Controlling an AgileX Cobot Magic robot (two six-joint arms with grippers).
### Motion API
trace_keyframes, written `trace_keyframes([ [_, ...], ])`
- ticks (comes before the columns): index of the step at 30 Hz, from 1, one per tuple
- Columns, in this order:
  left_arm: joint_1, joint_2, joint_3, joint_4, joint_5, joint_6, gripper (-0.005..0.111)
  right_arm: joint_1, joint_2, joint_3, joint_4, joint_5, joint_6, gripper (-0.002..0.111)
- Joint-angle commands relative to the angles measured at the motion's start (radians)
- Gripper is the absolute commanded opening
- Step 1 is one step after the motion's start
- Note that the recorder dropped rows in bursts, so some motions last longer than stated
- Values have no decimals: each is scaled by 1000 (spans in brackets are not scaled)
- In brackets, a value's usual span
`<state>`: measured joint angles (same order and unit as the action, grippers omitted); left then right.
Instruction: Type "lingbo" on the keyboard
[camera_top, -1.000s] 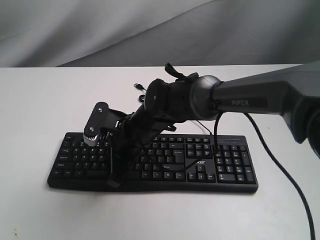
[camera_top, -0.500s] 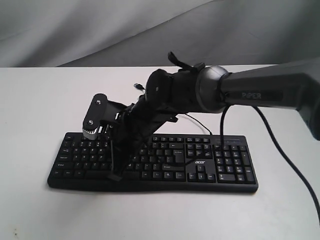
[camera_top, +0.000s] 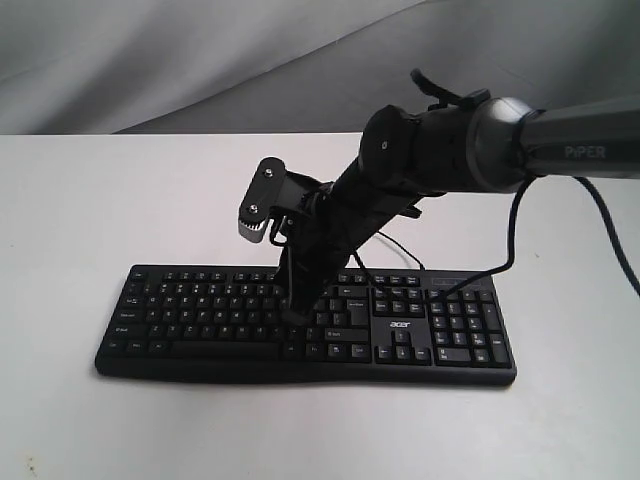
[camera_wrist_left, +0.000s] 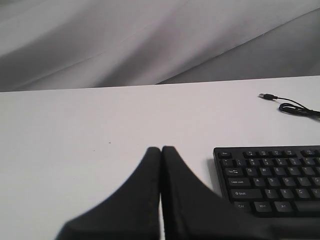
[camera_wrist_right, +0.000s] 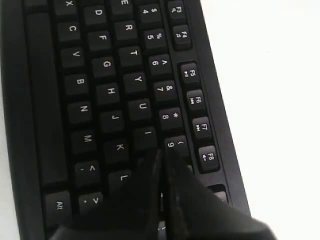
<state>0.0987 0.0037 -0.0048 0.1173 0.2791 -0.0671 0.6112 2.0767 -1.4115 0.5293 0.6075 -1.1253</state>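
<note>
While the right gripper, jaws clenched, points at the wide black plastic keyboard, its tip lies beside the I key.

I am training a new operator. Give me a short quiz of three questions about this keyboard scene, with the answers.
1. True or false: the right gripper is shut, with its tips over the letter keys of the keyboard.
2. Where is the left gripper? A. over the table, beside the keyboard; B. pressing down on the keyboard; C. out of every view.
3. Which brand name is printed on the keyboard?
Key: 1 true; 2 A; 3 acer.
</note>
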Motion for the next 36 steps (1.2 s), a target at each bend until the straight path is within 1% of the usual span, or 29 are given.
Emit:
trace_keyframes([
  [1,1,-4,5,0,-13,-2,1,-5,-11,7,22,-4,0,0],
  [8,1,-4,5,0,-13,-2,1,-5,24,7,98,-18,-58,0],
  [36,1,-4,5,0,-13,-2,1,-9,58,7,89,-44,-58,0],
])
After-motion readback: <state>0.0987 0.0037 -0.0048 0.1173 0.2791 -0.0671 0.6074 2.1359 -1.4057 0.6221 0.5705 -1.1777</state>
